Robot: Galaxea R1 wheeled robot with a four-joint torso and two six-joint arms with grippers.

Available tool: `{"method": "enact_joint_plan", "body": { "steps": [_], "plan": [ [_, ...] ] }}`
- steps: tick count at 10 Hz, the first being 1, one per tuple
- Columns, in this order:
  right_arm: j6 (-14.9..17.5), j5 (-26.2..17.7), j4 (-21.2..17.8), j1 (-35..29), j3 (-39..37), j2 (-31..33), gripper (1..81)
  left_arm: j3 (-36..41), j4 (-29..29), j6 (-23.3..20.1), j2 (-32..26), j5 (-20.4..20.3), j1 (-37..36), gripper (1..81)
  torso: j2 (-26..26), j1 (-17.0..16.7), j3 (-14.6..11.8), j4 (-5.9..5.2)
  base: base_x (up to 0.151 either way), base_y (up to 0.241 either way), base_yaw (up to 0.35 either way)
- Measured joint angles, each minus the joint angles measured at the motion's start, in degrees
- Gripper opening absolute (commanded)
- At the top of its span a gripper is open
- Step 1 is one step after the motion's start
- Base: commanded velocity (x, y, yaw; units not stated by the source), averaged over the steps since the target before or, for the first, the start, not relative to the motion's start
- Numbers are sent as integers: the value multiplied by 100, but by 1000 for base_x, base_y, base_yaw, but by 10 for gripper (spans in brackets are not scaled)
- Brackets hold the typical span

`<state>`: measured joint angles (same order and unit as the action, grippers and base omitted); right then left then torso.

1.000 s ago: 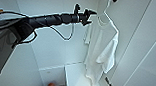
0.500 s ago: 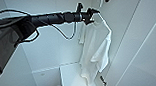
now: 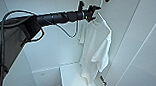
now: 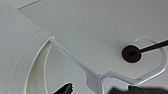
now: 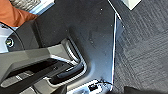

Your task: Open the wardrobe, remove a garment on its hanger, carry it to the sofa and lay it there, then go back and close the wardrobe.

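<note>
Head view: the left arm reaches up from the left, its gripper (image 3: 93, 12) at the neck of the thin light-coloured hanger (image 3: 99, 15); the plain white limp T-shirt (image 3: 95, 50) hangs straight down from it inside the tall white wardrobe (image 3: 56, 52), just above a white shelf (image 3: 75, 76).

Left wrist view: the hanger's hook (image 4: 152, 62) loops round the dark rail (image 4: 150, 48), long axis crosswise to it (whether the fingers pinch it, I cannot tell).

Right wrist view: grey carpet (image 5: 142, 50) lies below; the right gripper's state cannot be told.
</note>
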<state>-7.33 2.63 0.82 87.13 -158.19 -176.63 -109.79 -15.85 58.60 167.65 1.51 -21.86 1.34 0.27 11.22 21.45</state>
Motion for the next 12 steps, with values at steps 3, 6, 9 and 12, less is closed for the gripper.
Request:
{"method": "enact_joint_plan", "body": {
  "steps": [3,6,9,12],
  "plan": [
    [0,1,0,46,-2,-9,811,-350,0,2,389,-20,-18,811,0,0,0,0,0,0,0],
    [0,-5,0,50,-4,-50,811,-667,30,0,590,-28,-22,811,0,0,0,0,0,0,0],
    [2,23,-5,69,-6,-66,811,-1204,397,16,1139,-89,-20,811,0,0,0,0,0,0,0],
    [0,30,-11,96,-9,-102,811,-1428,786,9,1231,-191,-22,811,0,0,0,0,0,0,0]
  ]
}}
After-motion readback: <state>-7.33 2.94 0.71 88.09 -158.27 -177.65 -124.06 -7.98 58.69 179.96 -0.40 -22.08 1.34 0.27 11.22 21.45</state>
